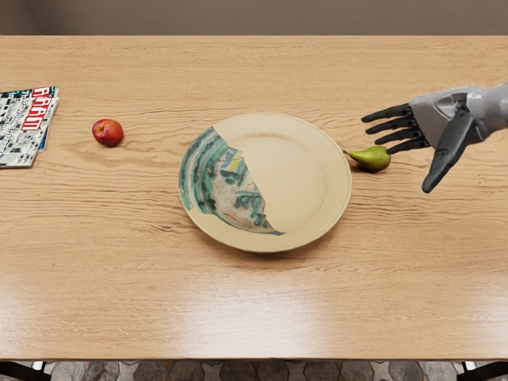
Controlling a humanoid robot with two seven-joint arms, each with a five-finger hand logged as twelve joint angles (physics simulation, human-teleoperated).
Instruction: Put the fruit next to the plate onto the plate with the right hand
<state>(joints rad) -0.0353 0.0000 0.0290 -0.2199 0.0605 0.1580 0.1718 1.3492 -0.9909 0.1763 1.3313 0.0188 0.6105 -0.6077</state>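
Note:
A green pear (371,158) lies on the table just off the right rim of a round beige plate (309,182) with a green and blue pattern on its left side. My right hand (413,143) comes in from the right edge and hovers just right of the pear. Its dark fingers (389,127) are spread and point left toward the pear, with the thumb hanging down. Nothing is in the hand. The left arm does not show.
A red apple (108,132) sits well left of the plate. A magazine (24,125) lies at the table's left edge. The wooden table (254,309) extends wide in front of the plate.

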